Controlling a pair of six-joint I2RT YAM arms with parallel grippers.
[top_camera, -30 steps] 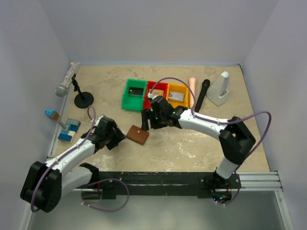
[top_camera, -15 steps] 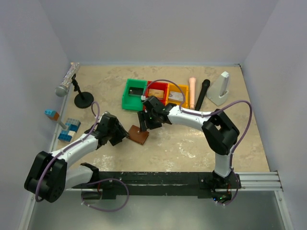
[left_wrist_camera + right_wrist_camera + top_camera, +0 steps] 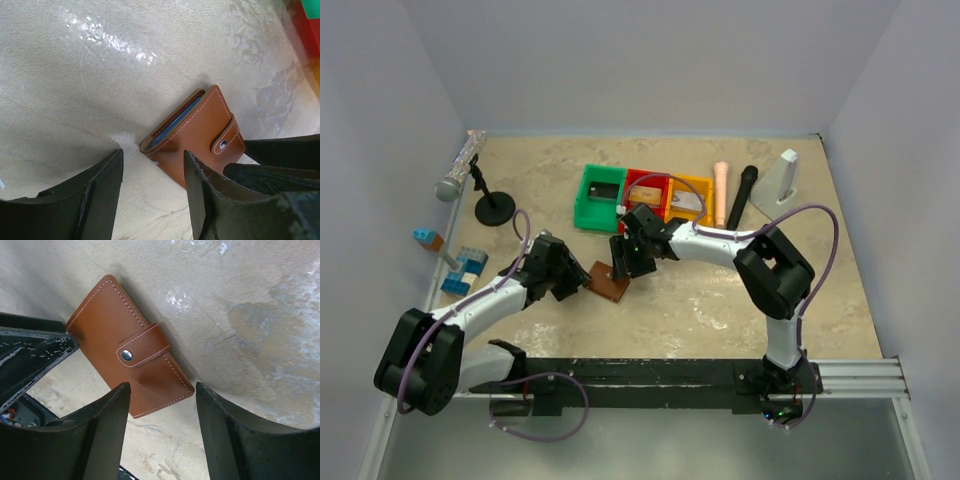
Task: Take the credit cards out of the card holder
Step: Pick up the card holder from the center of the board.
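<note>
On the left side of the table (image 3: 720,310), the left gripper (image 3: 153,152) reaches in low with its two fingers spread and nothing between them. Its gap faces the near, open-edged corner of the card holder (image 3: 192,132), probably so it can steady or pinch that end once the flap is freed.

Just beyond it, the card holder lies flat on the table between the two grippers and in front of the green bin (image 3: 582,200). It is folded shut, and its strap (image 3: 142,347) is snapped down across the brown cover. Only a sliver of blue-grey lining shows along the edge in the left wrist view. No credit cards can be seen at the holder, so whatever it carries is hidden inside. By that reading the task is at its opening step, since the snap must come undone before any card can be drawn.

To the right, the right gripper (image 3: 162,386) hangs over the opposite end of the holder. Its jaws are also parted and straddle the far corner, with no clear contact. It seems positioned to clamp that end or work at the strap while the other arm braces.
</note>
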